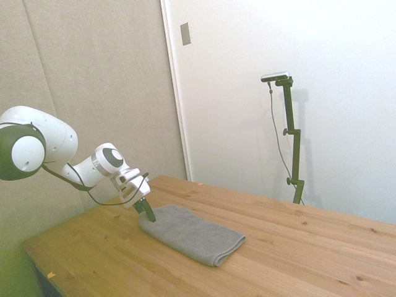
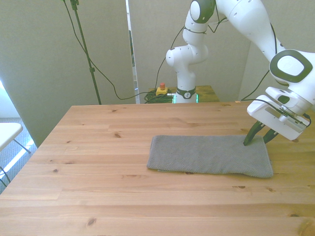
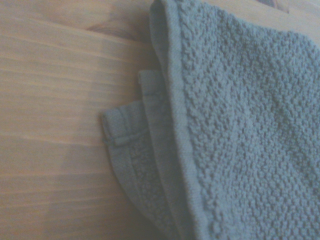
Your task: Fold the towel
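The grey towel (image 2: 209,156) lies flat on the wooden table (image 2: 98,147) as a long narrow rectangle, toward the front view's right. In the side view the towel (image 1: 192,234) runs from the gripper toward the table's middle. My gripper (image 2: 258,140) is down at the towel's far right corner and stands open. One dark fingertip (image 2: 246,142) touches the cloth; the other sits just past the towel's far edge. From the side, the gripper (image 1: 147,214) is tilted at the towel's end. The wrist view shows the towel (image 3: 240,125) corner with layered hemmed edges fanned out over the wood.
The table's far edge (image 2: 275,132) runs behind the gripper on the front view's right. A yellow and red button box (image 2: 161,90) sits behind the table by the robot's base. A white surface (image 2: 7,132) shows at the front view's far left.
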`<state>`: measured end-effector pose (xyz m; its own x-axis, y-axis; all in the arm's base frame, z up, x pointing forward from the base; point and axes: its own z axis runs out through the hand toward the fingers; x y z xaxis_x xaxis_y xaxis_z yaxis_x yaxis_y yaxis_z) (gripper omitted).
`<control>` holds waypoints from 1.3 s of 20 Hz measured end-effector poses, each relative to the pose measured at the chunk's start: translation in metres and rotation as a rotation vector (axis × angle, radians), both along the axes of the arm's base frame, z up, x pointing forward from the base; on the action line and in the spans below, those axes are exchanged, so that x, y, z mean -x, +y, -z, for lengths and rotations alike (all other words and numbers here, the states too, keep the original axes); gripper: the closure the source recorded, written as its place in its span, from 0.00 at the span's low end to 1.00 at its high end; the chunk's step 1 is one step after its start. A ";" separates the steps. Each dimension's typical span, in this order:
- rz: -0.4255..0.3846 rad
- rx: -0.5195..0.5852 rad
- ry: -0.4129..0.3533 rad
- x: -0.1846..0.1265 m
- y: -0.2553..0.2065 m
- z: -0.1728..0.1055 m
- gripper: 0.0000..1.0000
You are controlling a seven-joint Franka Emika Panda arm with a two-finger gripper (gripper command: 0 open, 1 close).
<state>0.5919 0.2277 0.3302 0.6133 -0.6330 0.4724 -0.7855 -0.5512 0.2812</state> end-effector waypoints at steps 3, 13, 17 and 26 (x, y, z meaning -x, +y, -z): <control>-0.001 -0.008 -0.003 0.002 -0.003 -0.001 1.00; 0.000 -0.040 -0.029 0.013 -0.012 -0.017 1.00; 0.008 -0.062 -0.050 0.017 -0.021 -0.030 1.00; 0.035 -0.230 -0.171 0.019 -0.066 -0.089 1.00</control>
<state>0.5727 0.1618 0.4191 0.5127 -0.7551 0.4086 -0.8306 -0.5567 0.0132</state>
